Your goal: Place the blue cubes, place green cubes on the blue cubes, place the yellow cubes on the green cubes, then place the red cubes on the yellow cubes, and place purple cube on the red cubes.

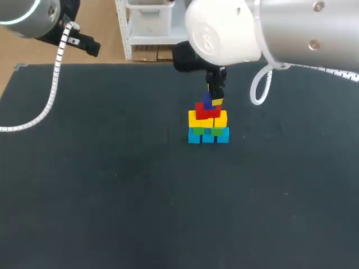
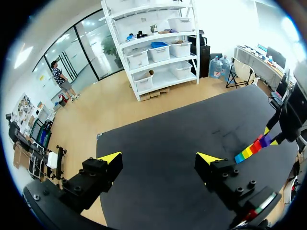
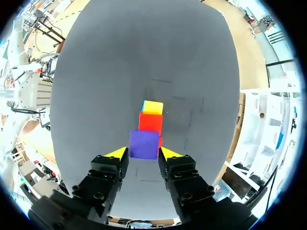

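**Purple cube held at the top of the stack**

The stack stands near the middle of the dark counter point(image 1: 112, 185), a little toward its far edge; three blue cubes point(image 1: 208, 137) form the bottom row, side by side with small gaps between them; the green cubes point(image 1: 219, 130) sit on them, showing only as a thin band; the yellow cubes point(image 1: 199, 119) lie across the green ones; the red cubes point(image 1: 205, 110) rest on the yellow layer.

The purple cube point(image 3: 144, 143) is at the very top, on or just over the red cubes; whether it rests fully on them cannot be told.

The right arm point(image 1: 291, 28) comes in from the upper right and hangs directly above the stack; the right gripper point(image 3: 144, 154) points down, and its fingers point(image 3: 118, 153) press against the purple cube from two opposite sides, gripping it; in the right wrist view a red cube and a yellow cube show ahead of the gripper, past the purple one.

The left arm point(image 1: 31, 14) sits at the far left corner, well apart from the stack; the left gripper point(image 2: 159, 159) has its fingers spread wide with only bare counter between them; in the left wrist view the coloured stack shows far off, with the right gripper on top of it.
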